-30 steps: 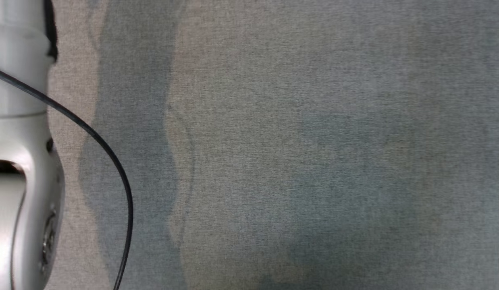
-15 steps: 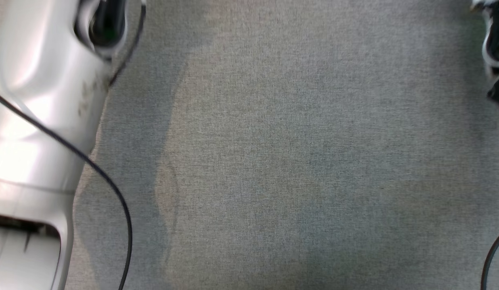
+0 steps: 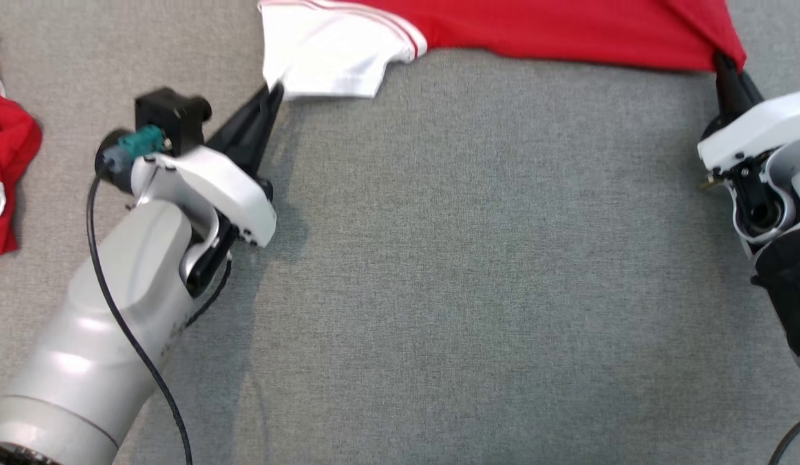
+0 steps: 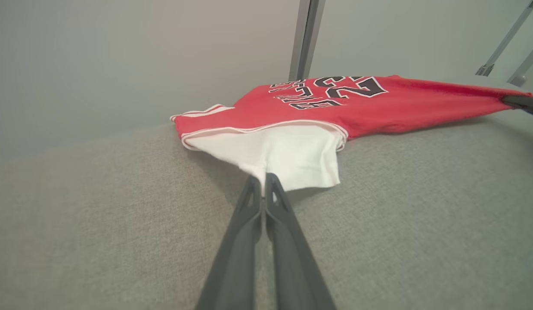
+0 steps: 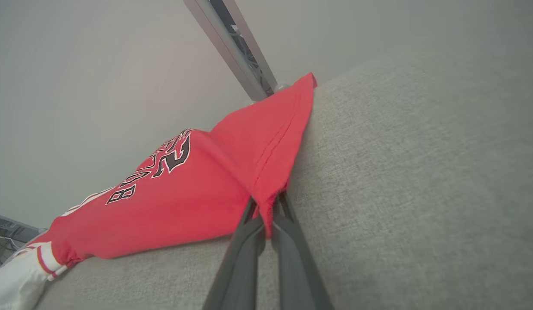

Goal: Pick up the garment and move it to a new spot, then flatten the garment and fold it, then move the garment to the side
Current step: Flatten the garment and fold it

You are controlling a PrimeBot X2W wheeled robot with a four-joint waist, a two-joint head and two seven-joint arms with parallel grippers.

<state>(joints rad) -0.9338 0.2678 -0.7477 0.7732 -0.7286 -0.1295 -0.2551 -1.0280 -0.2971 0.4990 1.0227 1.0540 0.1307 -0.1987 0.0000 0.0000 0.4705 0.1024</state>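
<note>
The jersey [image 4: 400,107] is bright red. Its short sleeve [image 4: 288,155] is white, with thin red and white stripes [image 4: 266,126] where it meets the red part. The number and letters [image 4: 335,92] on the jersey are black with white edges. The table cover [image 3: 477,258] under the jersey is plain grey. The left gripper [image 3: 275,92], at the jersey's sleeve, has dark grey fingers [image 4: 240,241], a white shell [image 3: 212,181] and a silver arm [image 3: 83,361], with a teal plug [image 3: 138,143] and a black cable [image 3: 90,206]. The right gripper [image 3: 721,61], at the jersey's red corner, is dark grey and white too. Left of the jersey lies another red cloth [image 3: 6,155] with white bits.
</note>
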